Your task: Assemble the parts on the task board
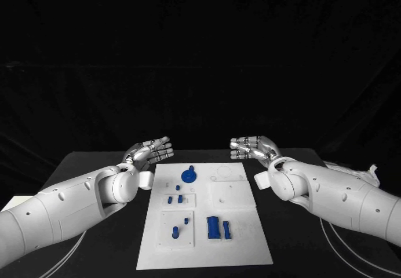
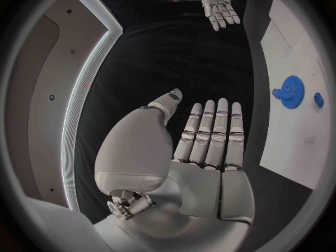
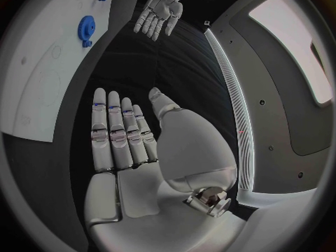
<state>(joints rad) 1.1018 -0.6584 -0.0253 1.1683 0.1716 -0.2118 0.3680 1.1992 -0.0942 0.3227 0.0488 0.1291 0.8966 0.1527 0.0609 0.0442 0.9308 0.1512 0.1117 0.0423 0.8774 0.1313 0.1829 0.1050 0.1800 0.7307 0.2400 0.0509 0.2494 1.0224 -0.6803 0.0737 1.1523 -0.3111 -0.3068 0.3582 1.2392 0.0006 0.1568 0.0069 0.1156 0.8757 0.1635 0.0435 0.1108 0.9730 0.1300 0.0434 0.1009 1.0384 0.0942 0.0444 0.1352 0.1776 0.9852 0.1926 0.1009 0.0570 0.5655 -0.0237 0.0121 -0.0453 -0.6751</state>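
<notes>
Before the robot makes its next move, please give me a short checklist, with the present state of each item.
1. Left hand holds nothing, fingers extended: ok.
2. Right hand holds nothing: ok.
3. Both hands off the task board, beyond its far corners: ok.
4. Blue gear at the board's far end, untouched: ok.
5. Two long blue blocks lying flat near the board's near end: ok.
6. Whether the small blue pegs are fully seated: cannot tell.

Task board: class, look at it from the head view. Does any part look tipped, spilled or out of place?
Nothing stands out. The blue parts sit on the task board, the gear at its far end. Both hands, left and right, are open, off the board.
</notes>
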